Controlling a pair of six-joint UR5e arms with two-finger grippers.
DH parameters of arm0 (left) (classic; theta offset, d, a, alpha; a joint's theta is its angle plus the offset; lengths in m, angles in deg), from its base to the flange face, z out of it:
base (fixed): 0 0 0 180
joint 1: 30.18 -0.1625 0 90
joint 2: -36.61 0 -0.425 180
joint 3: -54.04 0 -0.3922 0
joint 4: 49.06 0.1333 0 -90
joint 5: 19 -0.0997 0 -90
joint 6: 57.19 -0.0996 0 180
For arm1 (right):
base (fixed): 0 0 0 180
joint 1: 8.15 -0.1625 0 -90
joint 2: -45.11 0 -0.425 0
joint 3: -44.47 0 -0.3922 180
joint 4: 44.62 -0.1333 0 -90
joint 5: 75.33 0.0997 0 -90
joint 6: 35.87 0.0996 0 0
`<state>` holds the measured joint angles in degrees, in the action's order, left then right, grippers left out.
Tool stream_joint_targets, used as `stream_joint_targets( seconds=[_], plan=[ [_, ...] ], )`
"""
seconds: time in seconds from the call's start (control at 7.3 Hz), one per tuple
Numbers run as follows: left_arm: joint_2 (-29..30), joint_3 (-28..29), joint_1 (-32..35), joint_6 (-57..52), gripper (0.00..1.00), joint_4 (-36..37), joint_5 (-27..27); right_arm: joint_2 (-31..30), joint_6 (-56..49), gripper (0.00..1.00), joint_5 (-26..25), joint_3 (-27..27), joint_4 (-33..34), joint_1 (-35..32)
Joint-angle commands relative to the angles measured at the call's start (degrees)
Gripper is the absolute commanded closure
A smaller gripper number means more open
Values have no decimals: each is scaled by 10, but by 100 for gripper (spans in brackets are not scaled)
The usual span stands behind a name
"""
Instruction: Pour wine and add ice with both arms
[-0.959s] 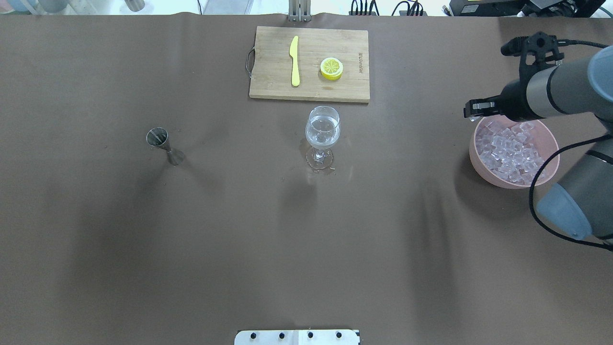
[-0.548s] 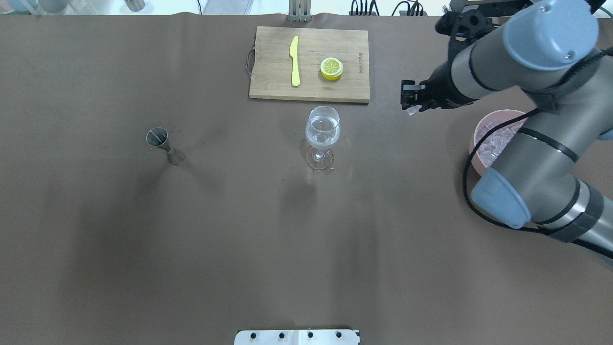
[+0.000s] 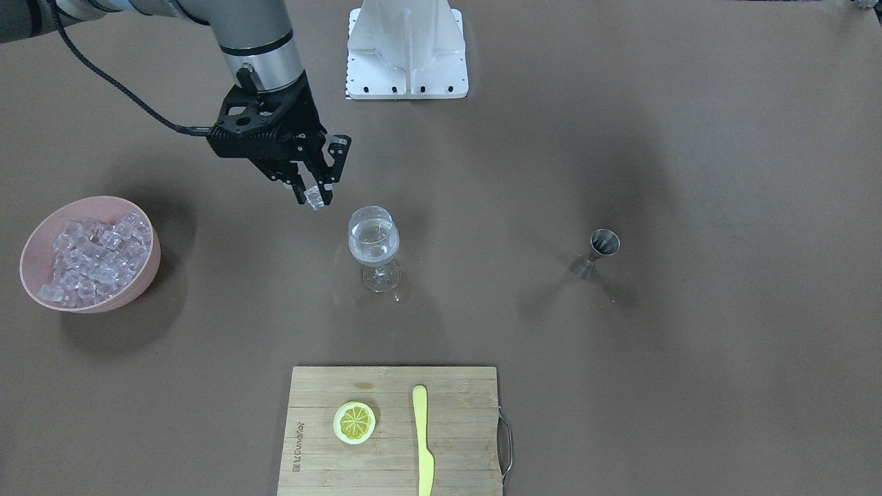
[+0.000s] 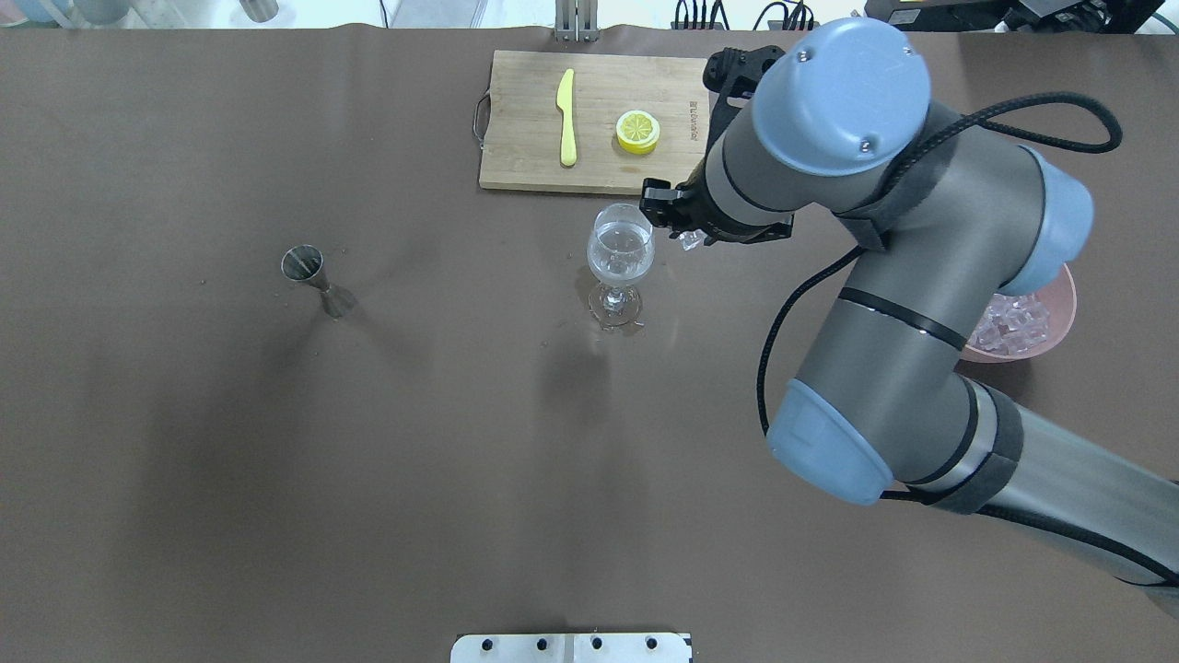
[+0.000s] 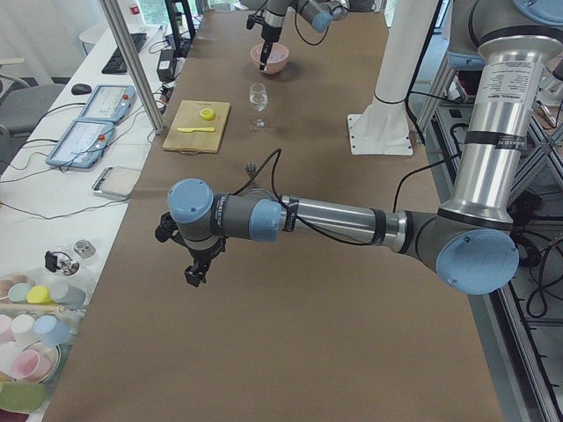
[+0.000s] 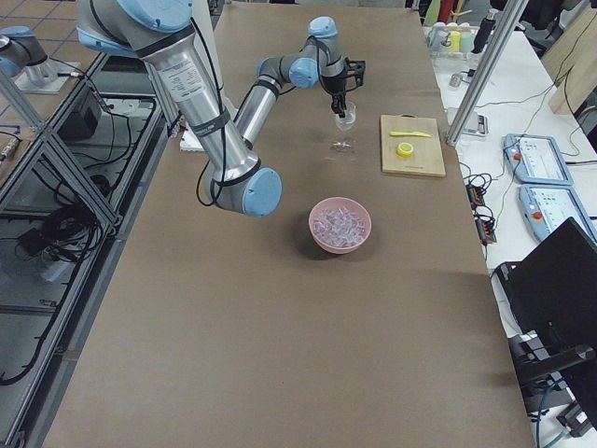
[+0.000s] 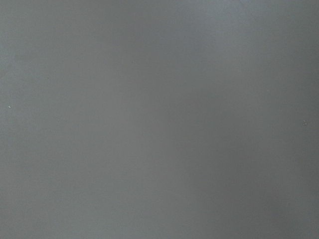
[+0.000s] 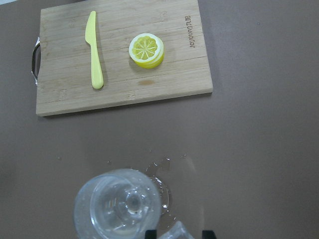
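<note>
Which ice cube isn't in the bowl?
The ice cube pinched by the right end effector, beside the wine glass; the others are heaped in the pink bowl.

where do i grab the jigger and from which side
Take the jigger at its narrow waist, between the two cones. It stands upright, so come in level from the side and close across the waist; the flaring cups above and below should stop it slipping. It sits on the robot's left half, so the left tool seems best placed.
</note>
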<state>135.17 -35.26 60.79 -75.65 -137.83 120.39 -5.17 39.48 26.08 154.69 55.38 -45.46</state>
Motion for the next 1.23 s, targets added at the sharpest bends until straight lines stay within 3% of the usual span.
stream_joint_targets(
  seconds=[0.0, 0.55, 1.1],
  plan=[
    [0, 1, 0, 0, 1, 0, 0, 62, 30, 100, -23, -60, 13, 18],
    [0, 4, 0, 0, 1, 0, 0, 95, 36, 100, -28, -105, 13, 21],
    [-1, 4, 0, -1, 1, 0, 0, 90, 26, 100, -33, -105, 20, 20]
  ],
)
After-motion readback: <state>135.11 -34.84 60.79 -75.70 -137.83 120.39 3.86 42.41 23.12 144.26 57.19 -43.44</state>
